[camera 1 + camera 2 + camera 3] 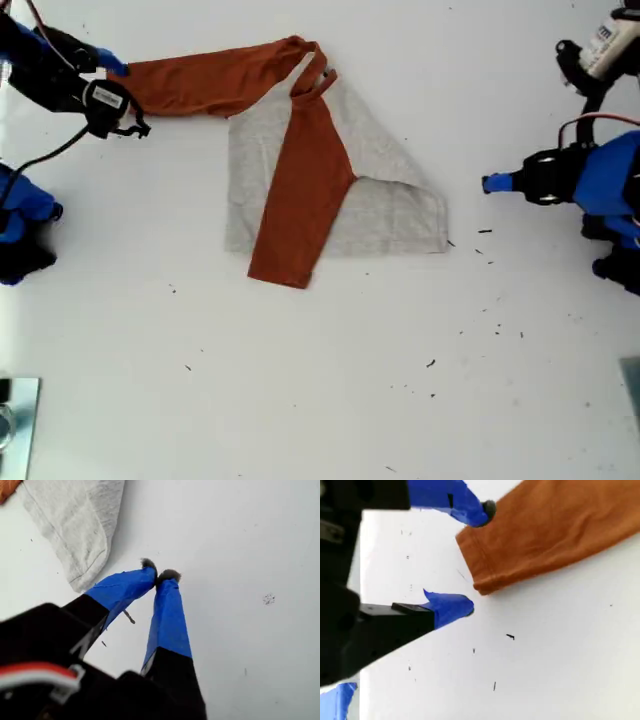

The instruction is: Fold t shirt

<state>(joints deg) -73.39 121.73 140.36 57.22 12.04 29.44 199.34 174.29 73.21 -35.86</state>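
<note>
Currently: t shirt (340, 190) mid-counter (300, 400), one sleeve folded across. My second gripper (470, 562), fingers parted, empty, frames the outstretched cuff; next, pinch it. My first gripper (160, 575) closed, empty.

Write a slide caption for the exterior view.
Grey shirt on a white table, one orange sleeve folded across, the other sleeve stretched out.
</note>
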